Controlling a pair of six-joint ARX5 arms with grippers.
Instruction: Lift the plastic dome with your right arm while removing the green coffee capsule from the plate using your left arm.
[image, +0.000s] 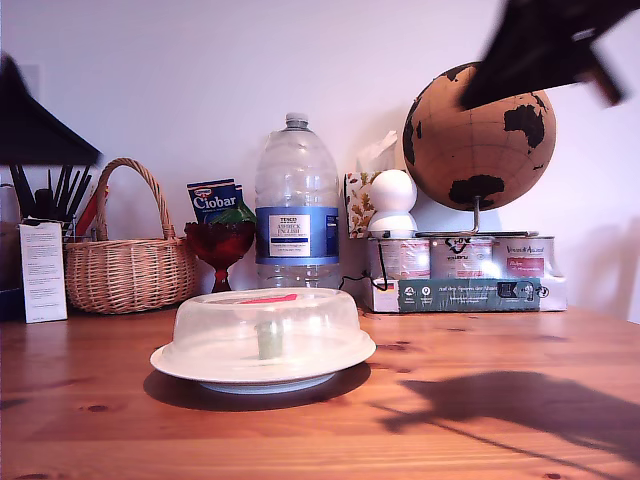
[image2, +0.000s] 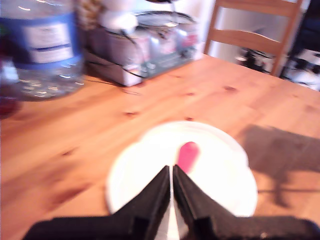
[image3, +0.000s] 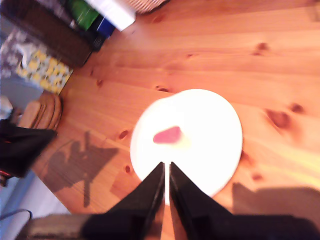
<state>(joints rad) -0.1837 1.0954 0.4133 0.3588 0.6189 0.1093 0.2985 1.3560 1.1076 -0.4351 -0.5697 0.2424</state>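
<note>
Dome (image: 266, 322) of clear plastic, red tab (image: 268, 298) on top, covers the white plate (image: 190, 366) on the wooden table (image: 480, 420); green capsule (image: 269, 340) stands beneath it. Behind the plate: water bottle (image: 296, 205). Above the dome, my first gripper (image2: 171, 181) and my second gripper (image3: 166, 175) hover, jaws clenched, empty.

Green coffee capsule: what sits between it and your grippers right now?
The plastic dome covers the green coffee capsule on the plate, as the exterior view shows. Both grippers hang above, touching nothing.
</note>
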